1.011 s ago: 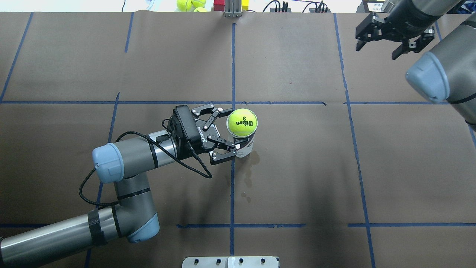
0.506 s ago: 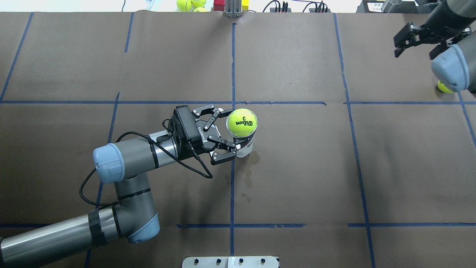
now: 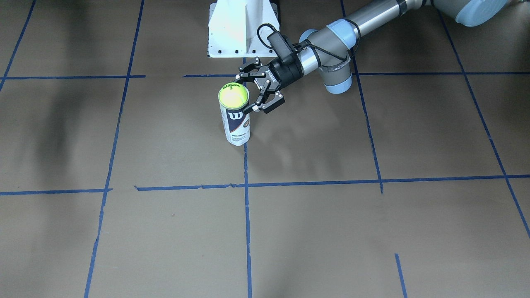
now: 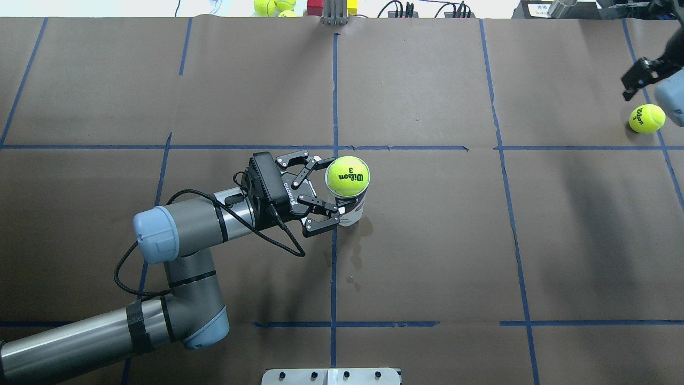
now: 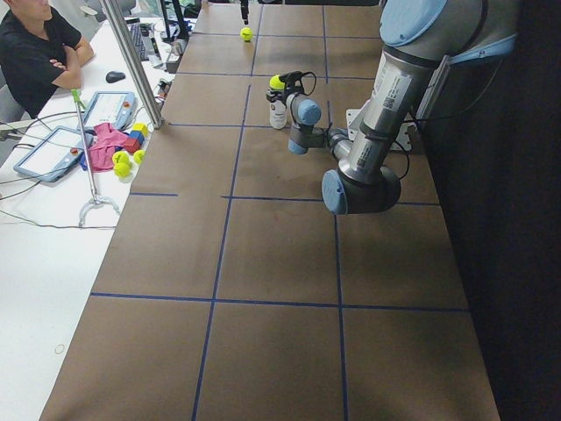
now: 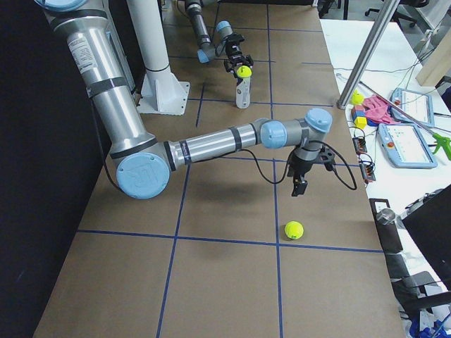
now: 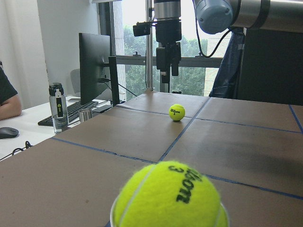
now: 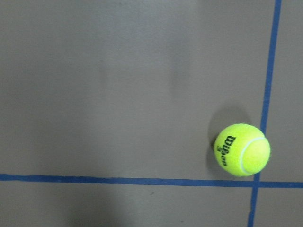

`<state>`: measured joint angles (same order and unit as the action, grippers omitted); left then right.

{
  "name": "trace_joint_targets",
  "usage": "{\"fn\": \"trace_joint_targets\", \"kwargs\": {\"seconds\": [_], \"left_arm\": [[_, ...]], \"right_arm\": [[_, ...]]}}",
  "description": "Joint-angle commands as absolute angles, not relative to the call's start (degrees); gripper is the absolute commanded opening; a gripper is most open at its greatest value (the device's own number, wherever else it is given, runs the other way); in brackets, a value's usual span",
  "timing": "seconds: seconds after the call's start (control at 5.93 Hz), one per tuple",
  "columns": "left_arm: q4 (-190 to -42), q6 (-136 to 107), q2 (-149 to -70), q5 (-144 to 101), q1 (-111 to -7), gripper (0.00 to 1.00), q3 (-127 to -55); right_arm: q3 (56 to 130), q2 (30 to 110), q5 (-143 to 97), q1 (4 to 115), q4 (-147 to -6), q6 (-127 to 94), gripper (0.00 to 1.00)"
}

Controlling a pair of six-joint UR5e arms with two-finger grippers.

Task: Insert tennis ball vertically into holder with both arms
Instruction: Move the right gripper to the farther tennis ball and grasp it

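A yellow-green tennis ball with "Wilson 3" print rests in the mouth of the holder, a clear upright can with a navy W label. My left gripper grips the can at its top, a finger on each side of it. The left wrist view shows that tennis ball close below the camera. Far to the right, my right gripper points down, open, above a second tennis ball lying on the table by a blue tape crossing.
The white pedestal base stands behind the can on the robot's side. Spare balls and coloured blocks lie past the far table edge. A person sits at a side desk with tablets, beside a metal post.
My right arm has swung toward the right edge of the overhead view, uncovering the second ball on the table. The left gripper, can and top ball have not moved.
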<state>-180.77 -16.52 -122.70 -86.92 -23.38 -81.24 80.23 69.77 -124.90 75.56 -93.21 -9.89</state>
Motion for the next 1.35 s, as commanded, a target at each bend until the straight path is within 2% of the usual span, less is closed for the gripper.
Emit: {"fn": "trace_joint_targets", "kwargs": {"seconds": [0.0, 1.18], "left_arm": [[-180.70, -16.44, -122.70, -86.92, -23.38, 0.85, -81.21], [-180.53, -16.44, -122.70, -86.92, -23.38, 0.88, -81.30]], "right_arm": [[65.63, 70.41, -124.28, 77.87, -77.94, -5.01, 1.00], [60.03, 68.82, -128.41, 75.69, -70.66, -5.89, 1.00]]}}
